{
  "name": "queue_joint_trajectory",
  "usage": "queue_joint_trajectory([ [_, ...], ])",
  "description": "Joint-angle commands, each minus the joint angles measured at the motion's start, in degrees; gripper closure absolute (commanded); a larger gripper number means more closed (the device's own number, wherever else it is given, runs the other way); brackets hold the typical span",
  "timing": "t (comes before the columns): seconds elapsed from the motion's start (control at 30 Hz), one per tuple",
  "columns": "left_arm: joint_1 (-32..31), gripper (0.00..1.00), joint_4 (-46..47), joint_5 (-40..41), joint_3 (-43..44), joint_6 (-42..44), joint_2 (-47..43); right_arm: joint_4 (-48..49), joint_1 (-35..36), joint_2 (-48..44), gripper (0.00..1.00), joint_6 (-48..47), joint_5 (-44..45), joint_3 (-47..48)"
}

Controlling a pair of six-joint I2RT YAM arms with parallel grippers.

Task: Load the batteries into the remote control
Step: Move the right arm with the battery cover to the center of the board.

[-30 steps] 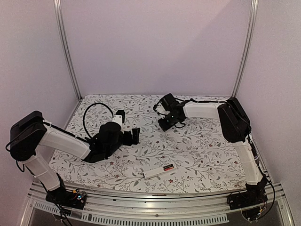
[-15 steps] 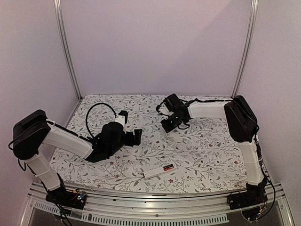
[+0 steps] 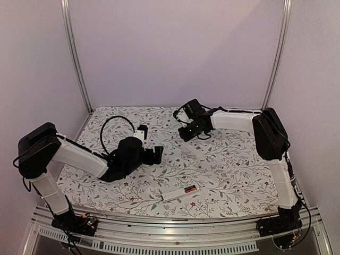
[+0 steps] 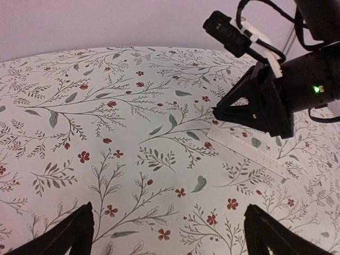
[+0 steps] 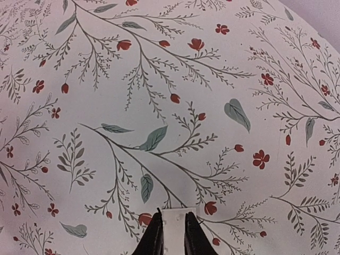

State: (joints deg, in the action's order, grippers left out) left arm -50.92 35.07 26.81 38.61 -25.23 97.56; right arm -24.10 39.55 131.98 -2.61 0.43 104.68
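Right wrist view showed the right tool (image 5: pixel 173 214) low over the bench (image 3: pixel 228 159), its two fingers (image 5: pixel 154 234) drawn close with only a narrow gap. The end of a thin white cover strip (image 5: pixel 173 226) lay on the cloth below both fingers. From the left wrist view the strip lay flat on the flowered cloth, slanting away from the right tool's tip, which hovered above the strip at its upper end.

The left tool (image 4: pixel 175 241) was spread wide, its dark fingertips at the two lower corners of its own view with patterned cloth between them. It faced the right tool and the strip, near but apart from both.

Seen from above, the remote control (image 3: pixel 175 194) lay well apart from both tools, near the front edge of the bench, between the two arms and slightly tilted. The batteries (image 3: pixel 189 189) showed only as a red and black spot at its right end, too small to make out further. A black cable (image 3: pixel 106 125) looped above the left arm.
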Motion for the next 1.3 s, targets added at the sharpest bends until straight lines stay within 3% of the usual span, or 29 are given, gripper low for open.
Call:
queue_joint_trajectory([
  [0.0, 0.73, 0.02, -1.26, 0.50, -0.62, -0.28, -0.11, -1.42, -0.35, 4.99, 0.84, -1.14, -1.81, 3.94],
  [0.2, 0.77, 0.02, -1.32, 0.75, -0.99, -0.57, 0.07, -2.33, -0.42, 8.41, 0.76, -2.72, 1.32, 7.43],
  [0.43, 0.82, 0.02, -1.49, 0.91, -1.39, -0.74, -0.12, -7.79, -0.44, 12.55, 0.81, -4.79, 4.77, 11.09],
  [0.73, 0.90, 0.02, -1.41, 1.80, -2.22, -0.60, -0.77, -8.07, -0.44, 4.34, 0.92, -1.83, 1.91, -3.76],
  [1.27, 0.87, 0.02, -1.49, 2.90, -3.35, -0.53, -2.44, -8.27, 0.68, -15.75, 0.93, 2.16, -3.09, -31.29],
])
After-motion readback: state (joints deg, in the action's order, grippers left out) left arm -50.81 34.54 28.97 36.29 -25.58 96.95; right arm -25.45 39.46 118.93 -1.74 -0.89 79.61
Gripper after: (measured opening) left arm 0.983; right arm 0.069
